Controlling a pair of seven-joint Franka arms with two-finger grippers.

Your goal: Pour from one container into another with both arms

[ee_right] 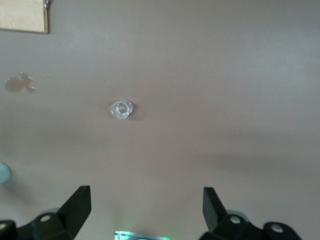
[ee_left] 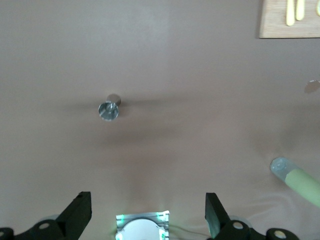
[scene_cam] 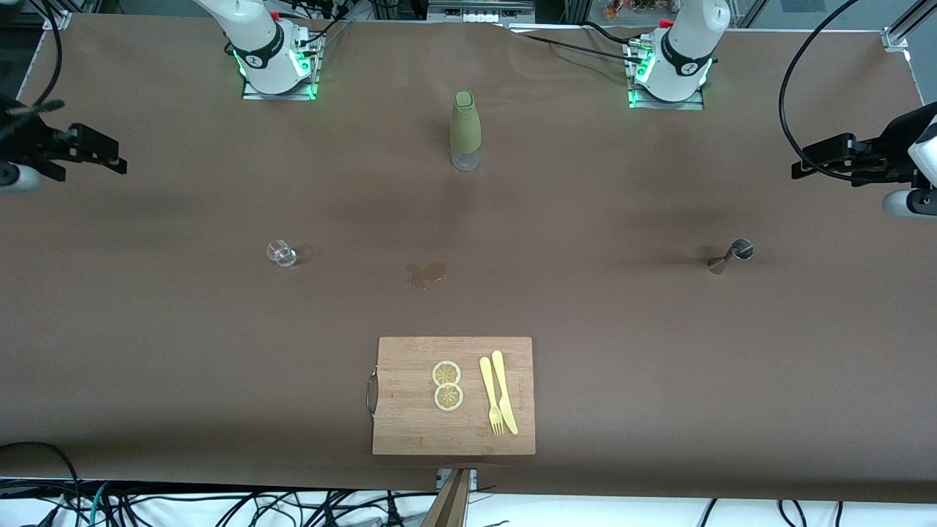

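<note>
A clear glass tumbler stood at the front view's centre left, a silvery jigger at centre right, contents indiscernible. The right gripper and left gripper hung over the tabletop's ends, fingers spread, holding nothing.

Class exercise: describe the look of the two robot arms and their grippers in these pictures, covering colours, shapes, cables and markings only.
Both arms are white and rounded with black joint bands, on metal base plates glowing green. Black cables run to the bases and loop beside the left gripper. The left gripper and the right gripper are small, black and angular, each with two wedge-shaped fingers. A small dark logo marks each base.
</note>
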